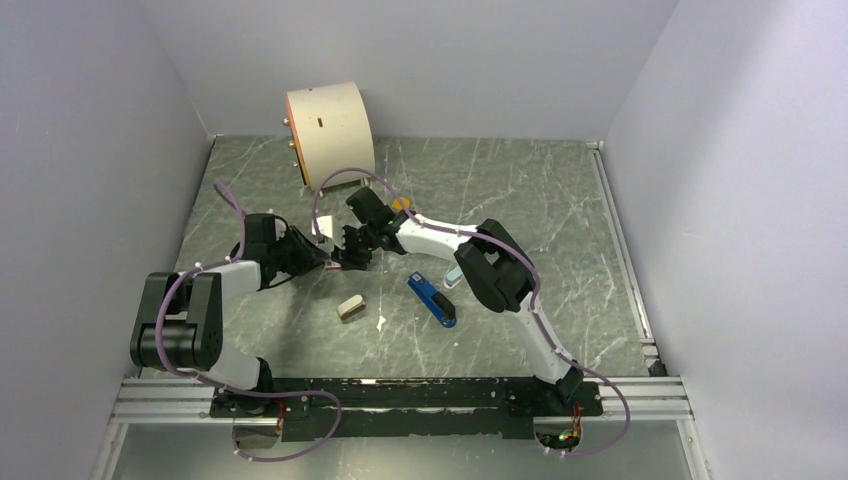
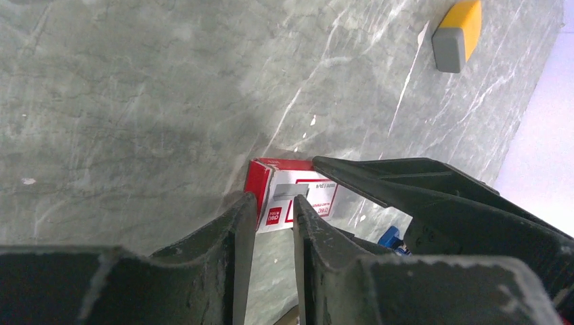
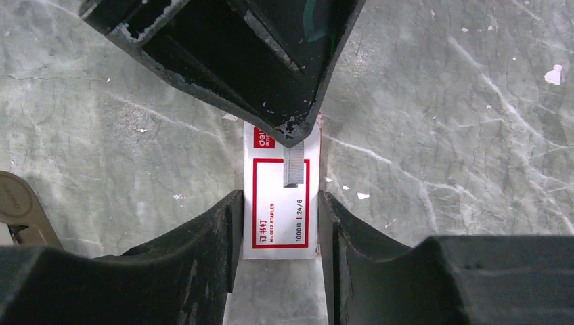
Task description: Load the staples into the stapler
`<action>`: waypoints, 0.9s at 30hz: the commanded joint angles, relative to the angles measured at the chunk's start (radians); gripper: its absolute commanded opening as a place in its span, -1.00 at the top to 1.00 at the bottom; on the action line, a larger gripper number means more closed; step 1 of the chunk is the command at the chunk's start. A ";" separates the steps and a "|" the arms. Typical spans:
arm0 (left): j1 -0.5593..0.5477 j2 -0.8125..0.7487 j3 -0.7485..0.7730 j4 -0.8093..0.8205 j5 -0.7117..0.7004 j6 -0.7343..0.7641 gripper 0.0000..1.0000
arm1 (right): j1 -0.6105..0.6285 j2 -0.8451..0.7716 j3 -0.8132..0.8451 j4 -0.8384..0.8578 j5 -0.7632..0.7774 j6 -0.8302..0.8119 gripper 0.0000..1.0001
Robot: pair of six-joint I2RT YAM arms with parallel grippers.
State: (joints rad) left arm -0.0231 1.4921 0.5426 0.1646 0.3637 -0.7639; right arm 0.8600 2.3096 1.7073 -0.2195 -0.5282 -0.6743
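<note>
The right end effector (image 3: pixel 280 195) is clamped on a small red-and-white box (image 3: pixel 279 227) lying flat on the counter (image 1: pixel 560 200). One finger presses each long side of the box, and its printed face shows between them.

The left end effector (image 2: pixel 273 200) meets it head-on from the box's far end. Its fingers stand only narrowly apart, with their tips over that end of the box. Whether they pinch the box or only rest there I cannot tell.

Just ahead of the right end effector's fingertips, under the left tip, a grey ribbed strip (image 3: pixel 294 166) shows on the box face. I cannot tell whether it is print or metal.

The stapler (image 1: pixel 432 300) lies closed and flat on the counter. It is well apart from both end effectors, behind the right one and toward the arm bases, beside the right forearm. A small pale-blue block (image 1: pixel 453 277) sits just beside its far end.

A beige-grey block (image 1: pixel 349 307) lies near the two end effectors, on their base side. A yellow-and-grey block (image 2: pixel 457 35) lies farther out, ahead of the left end effector. A cream drum (image 1: pixel 330 132) stands well beyond both, at the back wall.
</note>
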 commanded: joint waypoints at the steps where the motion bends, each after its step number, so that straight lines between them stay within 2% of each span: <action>1: 0.003 0.031 -0.020 0.073 0.094 0.006 0.39 | 0.003 0.037 0.016 0.004 -0.019 -0.001 0.10; 8: 0.001 0.065 -0.019 0.084 0.142 -0.006 0.41 | 0.007 0.020 -0.029 0.080 -0.019 0.011 0.16; 13: 0.000 0.067 -0.035 0.164 0.234 -0.040 0.42 | 0.007 0.025 -0.031 0.106 -0.030 0.020 0.18; 18: 0.000 0.086 -0.022 0.152 0.266 -0.027 0.48 | 0.007 0.033 -0.025 0.121 -0.052 0.031 0.21; 27: 0.001 0.139 -0.028 0.211 0.340 -0.068 0.51 | 0.007 0.051 -0.011 0.158 -0.087 0.066 0.18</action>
State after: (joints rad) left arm -0.0002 1.6047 0.5201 0.3126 0.5198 -0.7818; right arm 0.8467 2.3135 1.6920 -0.1726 -0.5652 -0.6342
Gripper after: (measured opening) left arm 0.247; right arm 0.427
